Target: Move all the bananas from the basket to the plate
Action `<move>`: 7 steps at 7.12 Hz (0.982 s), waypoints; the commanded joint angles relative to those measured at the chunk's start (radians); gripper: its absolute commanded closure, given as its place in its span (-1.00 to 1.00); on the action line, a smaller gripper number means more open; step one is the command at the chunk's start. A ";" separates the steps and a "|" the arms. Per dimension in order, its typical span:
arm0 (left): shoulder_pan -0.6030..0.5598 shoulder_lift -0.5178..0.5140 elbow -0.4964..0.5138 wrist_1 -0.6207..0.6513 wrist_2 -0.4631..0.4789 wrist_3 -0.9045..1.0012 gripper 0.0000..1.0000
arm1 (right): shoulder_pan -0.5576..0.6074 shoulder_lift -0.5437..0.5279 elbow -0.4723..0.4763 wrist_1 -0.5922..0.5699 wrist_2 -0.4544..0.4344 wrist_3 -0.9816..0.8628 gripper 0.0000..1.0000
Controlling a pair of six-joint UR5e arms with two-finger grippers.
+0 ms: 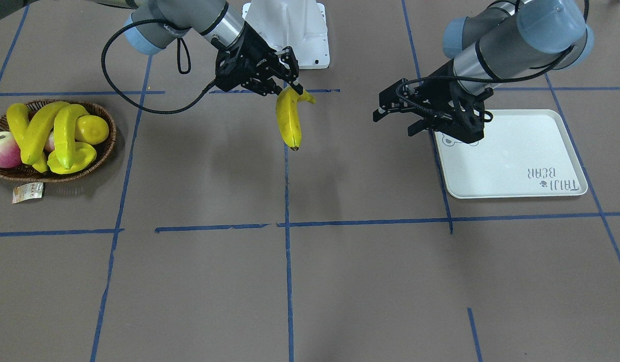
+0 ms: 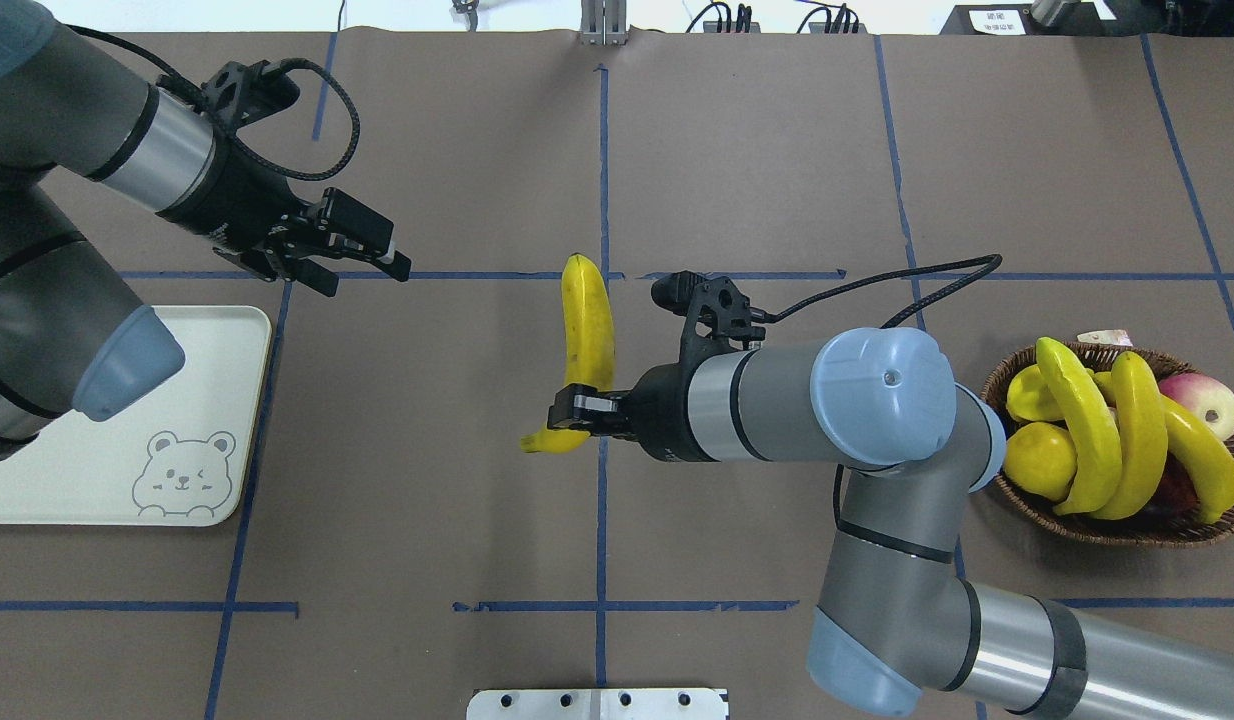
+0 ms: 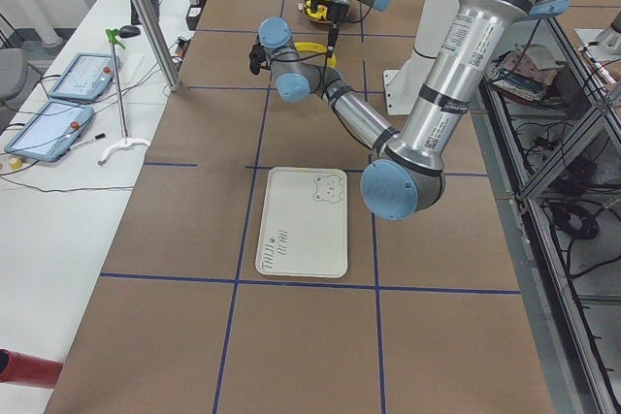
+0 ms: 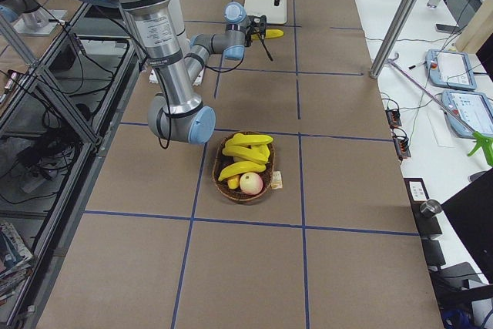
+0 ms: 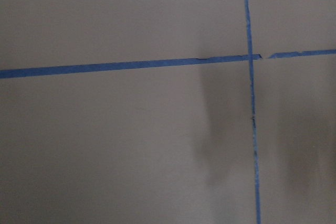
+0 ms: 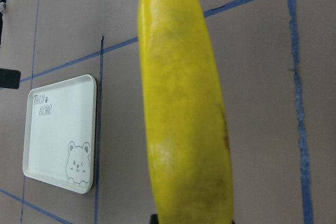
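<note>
Overhead exterior: a banana (image 2: 589, 320) is clenched mid-air by the right hand (image 2: 569, 415), seemingly offered to the released left hand (image 2: 362, 272).

Desk (image 1: 340, 281): brown covering, blue tape grid (image 1: 288, 251).
White bench (image 3: 58, 210): alongside desk, two tablets (image 3: 85, 75).
Metal pole (image 3: 146, 16): at desk edge.

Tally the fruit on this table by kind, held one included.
Bananas: 4 (one in the right gripper, three in the basket)
Lemon: 1
Starfruit: 1
Apple: 1
Total: 7 clearly shown; a reddish thing lies half hidden under the bananas.
</note>
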 commanded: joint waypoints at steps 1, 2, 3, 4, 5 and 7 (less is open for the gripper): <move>0.091 -0.026 -0.001 -0.176 0.118 -0.214 -0.98 | -0.035 0.033 -0.005 0.000 -0.049 0.029 0.77; 0.130 -0.047 -0.001 -0.178 0.165 -0.251 -0.98 | -0.040 0.041 -0.014 0.000 -0.053 0.029 0.77; 0.163 -0.053 -0.002 -0.180 0.201 -0.271 -0.98 | -0.049 0.049 -0.016 0.000 -0.068 0.029 0.77; 0.187 -0.075 -0.001 -0.178 0.232 -0.299 -0.98 | -0.054 0.049 -0.016 0.000 -0.069 0.030 0.77; 0.212 -0.093 0.002 -0.177 0.273 -0.322 -0.98 | -0.055 0.049 -0.015 0.000 -0.071 0.030 0.77; 0.249 -0.096 0.004 -0.175 0.325 -0.322 -0.85 | -0.057 0.049 -0.013 0.002 -0.069 0.032 0.76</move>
